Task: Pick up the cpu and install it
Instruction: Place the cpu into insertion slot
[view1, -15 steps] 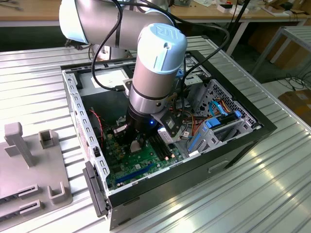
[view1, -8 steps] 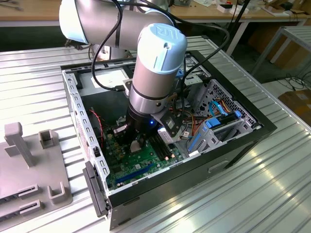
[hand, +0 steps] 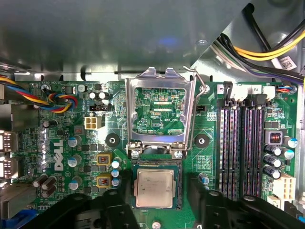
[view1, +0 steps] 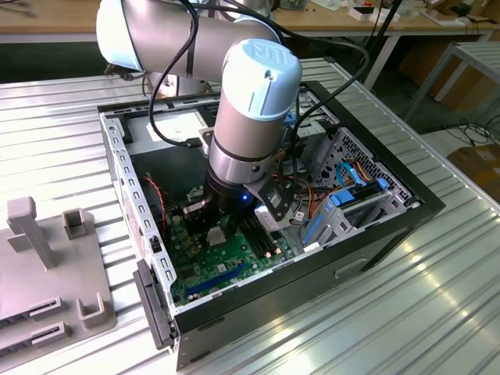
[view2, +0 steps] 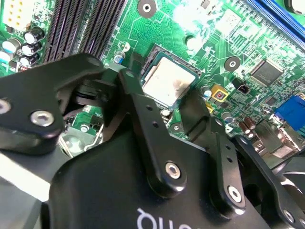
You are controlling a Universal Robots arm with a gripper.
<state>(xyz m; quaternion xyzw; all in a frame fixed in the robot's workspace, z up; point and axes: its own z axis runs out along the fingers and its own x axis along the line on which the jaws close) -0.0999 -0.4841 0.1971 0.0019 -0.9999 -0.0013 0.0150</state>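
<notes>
CPU (hand: 153, 188) lay flat in its socket on green board (hand: 212, 157), silver face up, inside open case (view1: 312, 275) on ribbed surface (view1: 375, 328). End effector (hand: 157, 192) hung low over the socket, spread. Two black fingers (hand: 114, 207) flanked the CPU, one per side, each just beside the socket edge. They pinched nothing; a gap showed on both sides in first wrist view. Second wrist view showed the same: CPU (view2: 167, 82) between the fingertips. Counts: one CPU, one end effector, two fingers, one metal socket frame (hand: 159, 75) flipped up and standing open behind the CPU, four black memory slots (hand: 233, 148) beside the socket, one board, one case. One grey fixture (view1: 47, 258) sat on the surface at exterior view's left.
</notes>
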